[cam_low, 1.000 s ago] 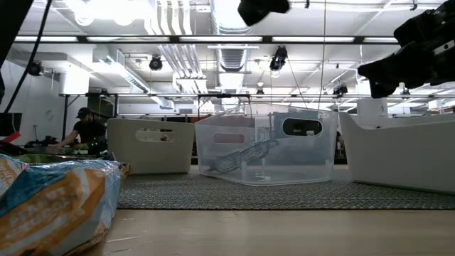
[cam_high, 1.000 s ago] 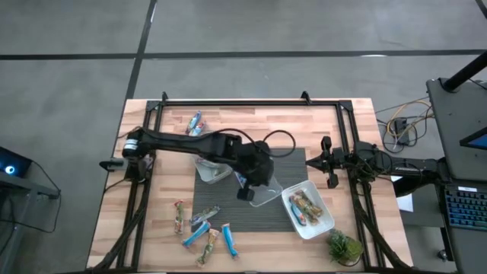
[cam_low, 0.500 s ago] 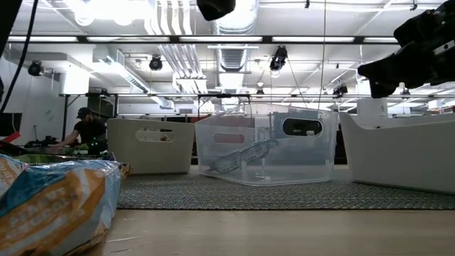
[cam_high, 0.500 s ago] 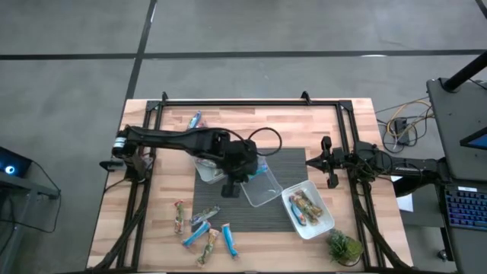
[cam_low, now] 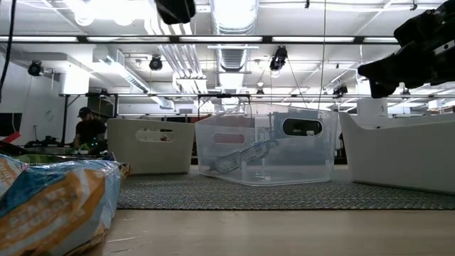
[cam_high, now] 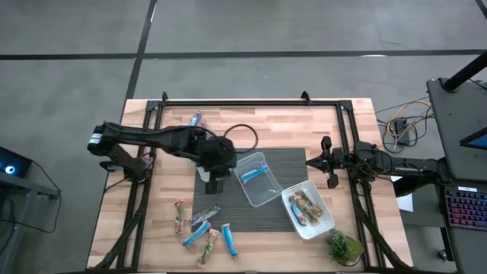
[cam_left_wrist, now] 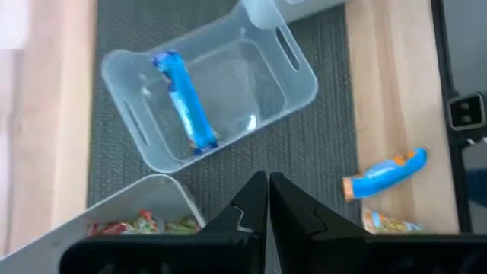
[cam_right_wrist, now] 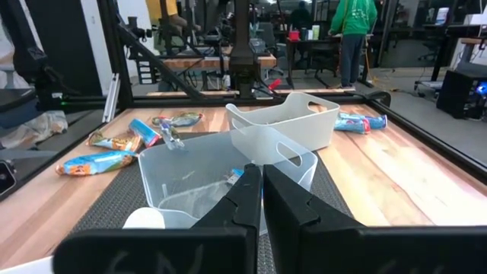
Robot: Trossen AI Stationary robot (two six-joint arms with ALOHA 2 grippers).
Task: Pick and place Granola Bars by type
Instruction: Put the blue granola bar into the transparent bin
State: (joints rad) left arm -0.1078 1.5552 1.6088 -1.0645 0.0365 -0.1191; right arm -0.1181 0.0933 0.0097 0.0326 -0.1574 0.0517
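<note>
Dark left gripper (cam_high: 215, 180) has its fingers pressed together on nothing, hanging above the grey mat (cam_high: 285, 164) just beside the clear tub (cam_high: 255, 179), which holds one blue bar (cam_high: 252, 173). Left arm reaches in from the table's left edge, elbow bent, wrist pointing down.

Next pick looks like the loose granola bars (cam_high: 199, 228), a cluster of blue, silver and tan wrappers on the wood near the front edge. Two more lie by the back rail (cam_high: 195, 120). To do it well: open the fingers before descending, come straight down over a single bar, grip across its narrow width, avoid catching a neighbour. Blue goes to the clear tub. The white tub (cam_high: 308, 210) holds the tan red-green ones.

Right gripper (cam_high: 320, 161) waits shut at the mat's right edge, arm stretched level, empty.
</note>
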